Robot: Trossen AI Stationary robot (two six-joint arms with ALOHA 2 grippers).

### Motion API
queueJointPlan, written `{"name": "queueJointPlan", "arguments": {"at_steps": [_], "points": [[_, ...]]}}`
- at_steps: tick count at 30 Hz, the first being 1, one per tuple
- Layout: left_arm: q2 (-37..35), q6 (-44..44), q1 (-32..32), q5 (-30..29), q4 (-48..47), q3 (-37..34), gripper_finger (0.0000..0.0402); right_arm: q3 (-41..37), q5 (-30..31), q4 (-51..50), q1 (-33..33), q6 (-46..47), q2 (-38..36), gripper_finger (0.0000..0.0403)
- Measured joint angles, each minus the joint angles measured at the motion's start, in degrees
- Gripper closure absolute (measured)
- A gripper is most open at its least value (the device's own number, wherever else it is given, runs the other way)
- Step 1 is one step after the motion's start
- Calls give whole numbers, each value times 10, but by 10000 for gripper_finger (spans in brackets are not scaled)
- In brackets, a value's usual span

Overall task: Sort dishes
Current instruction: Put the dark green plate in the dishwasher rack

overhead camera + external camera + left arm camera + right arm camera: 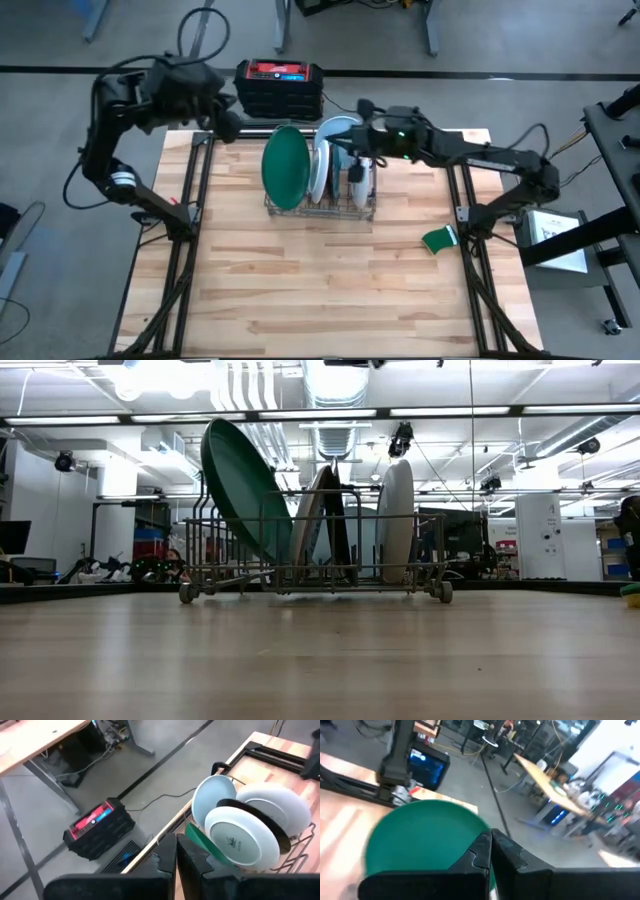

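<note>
**Plates racked, both claws pressed together**

From above: the grey wire rack [320,203] sits at the far middle of the wooden table [320,300], and the dishes stand on edge in it. The large dark green plate [285,167] leans at the rack's left end, a white plate [319,172] just beside it, the pale blue plate [337,128] at the back. The left gripper [232,126] hangs at the table's far left corner; the right gripper [352,156] hovers over the rack's right half.

At table height: the green plate tilts left in the rack, the other plates upright beside it.

Left wrist: fingers [167,857] pressed together, facing the plates.

Right wrist: fingers [482,851] pinched together on nothing, over the green plate.
</note>
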Motion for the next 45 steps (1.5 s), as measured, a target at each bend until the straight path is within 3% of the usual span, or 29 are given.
{"name": "queueJointPlan", "arguments": {"at_steps": [4,10,13,19,26,30,35,40,45], "points": [[-12,7,0,0,1,-16,400,75,-9,-13,-7,-31,62,403],[-12,38,0,0,21,-26,400,193,-168,-133,-32,-75,139,403],[-10,63,0,0,30,-22,400,244,-204,-176,-39,-113,175,403],[-16,96,0,-4,33,-18,400,331,-204,-234,-48,-195,251,403],[-35,107,0,-5,39,-18,400,368,-204,-238,-48,-219,303,392],[-49,119,0,-6,44,-18,400,372,-204,-221,-48,-251,320,351],[-63,126,0,-6,61,-18,400,372,-194,-163,-47,-268,334,269],[-72,133,0,-6,64,-18,400,372,-95,-131,-37,-303,360,205],[-73,138,0,-6,64,-18,400,372,-40,-102,-30,-348,383,182]]}}
